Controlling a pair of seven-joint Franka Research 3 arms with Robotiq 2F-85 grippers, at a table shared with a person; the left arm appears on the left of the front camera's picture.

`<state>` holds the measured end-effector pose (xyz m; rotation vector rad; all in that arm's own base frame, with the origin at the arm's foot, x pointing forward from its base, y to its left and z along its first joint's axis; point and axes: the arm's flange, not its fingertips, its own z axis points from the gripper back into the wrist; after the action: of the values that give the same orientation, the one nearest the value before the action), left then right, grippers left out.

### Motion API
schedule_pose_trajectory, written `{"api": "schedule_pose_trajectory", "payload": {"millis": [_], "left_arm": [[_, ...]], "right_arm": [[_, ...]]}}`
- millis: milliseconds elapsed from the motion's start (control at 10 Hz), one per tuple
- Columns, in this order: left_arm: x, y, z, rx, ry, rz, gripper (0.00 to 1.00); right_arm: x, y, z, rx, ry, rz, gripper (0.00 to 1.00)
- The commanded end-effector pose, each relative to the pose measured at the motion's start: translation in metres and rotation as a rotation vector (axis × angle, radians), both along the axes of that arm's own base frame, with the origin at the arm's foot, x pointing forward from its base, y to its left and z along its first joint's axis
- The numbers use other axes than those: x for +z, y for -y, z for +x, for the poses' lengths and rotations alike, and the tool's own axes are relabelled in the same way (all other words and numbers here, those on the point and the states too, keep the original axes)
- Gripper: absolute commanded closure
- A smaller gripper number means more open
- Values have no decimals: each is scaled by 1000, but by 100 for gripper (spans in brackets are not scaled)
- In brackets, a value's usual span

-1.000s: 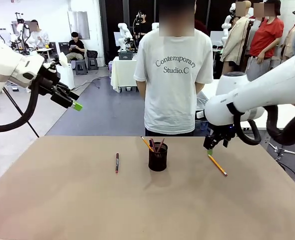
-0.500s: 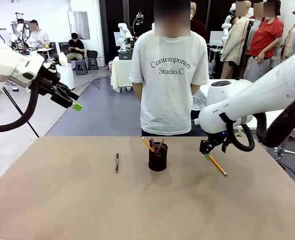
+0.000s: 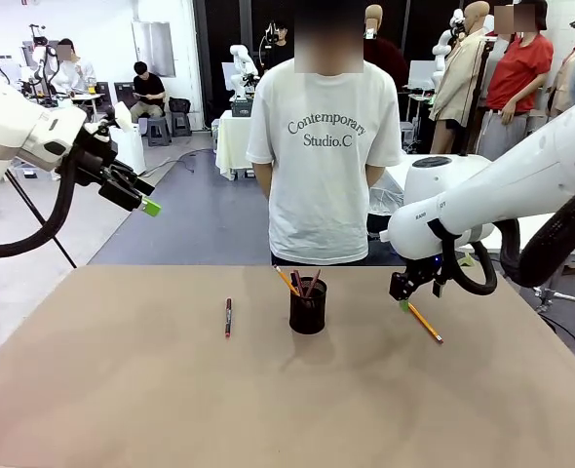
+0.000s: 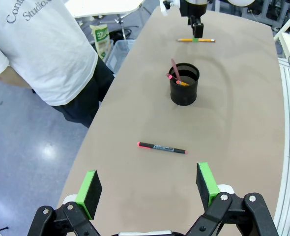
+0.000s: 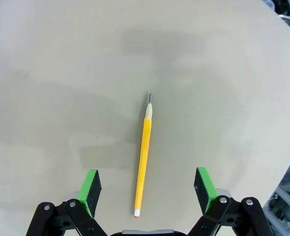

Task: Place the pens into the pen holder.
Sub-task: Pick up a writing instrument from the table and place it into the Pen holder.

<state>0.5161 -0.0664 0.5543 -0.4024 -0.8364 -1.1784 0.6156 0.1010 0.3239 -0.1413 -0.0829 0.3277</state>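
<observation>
Two pens outside the cup: a dark red-and-black plastic pen and a yellow-orange wooden pencil, both flat on the brown table.
Left gripper: raised well off the table at the left, pads spread wide, nothing between them.
Dark pen: left of the holder and apart from it. I judge it light, stiff and slick-barrelled, so I'd pinch it mid-length.
Pen holder: small black mesh cylinder cup, upright mid-table, several sticks leaning inside.
Pencil: right of the holder. It looks light, rigid and thin, and likely to roll, so I'd take the shaft crosswise near its middle.
Right gripper: low over the pencil's far end, jaws wide apart on either side of it, gripping nothing.
</observation>
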Motion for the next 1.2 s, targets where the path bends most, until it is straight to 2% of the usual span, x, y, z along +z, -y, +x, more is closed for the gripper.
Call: {"api": "schedule_pose_trajectory", "payload": {"millis": [0, 500, 600, 1000, 1100], "left_arm": [[2, -1, -1, 6, 0, 8, 0], [2, -1, -1, 6, 0, 8, 0], [2, -1, -1, 6, 0, 8, 0], [2, -1, -1, 6, 0, 8, 0], [2, -1, -1, 6, 0, 8, 0]], "right_arm": [[-2, 0, 8, -21, -3, 14, 0], [-25, 6, 19, -86, -35, 92, 0], [-27, 8, 23, -88, -25, 95, 9], [-29, 10, 31, -100, -26, 103, 87], [-29, 11, 33, -102, -31, 102, 100]]}}
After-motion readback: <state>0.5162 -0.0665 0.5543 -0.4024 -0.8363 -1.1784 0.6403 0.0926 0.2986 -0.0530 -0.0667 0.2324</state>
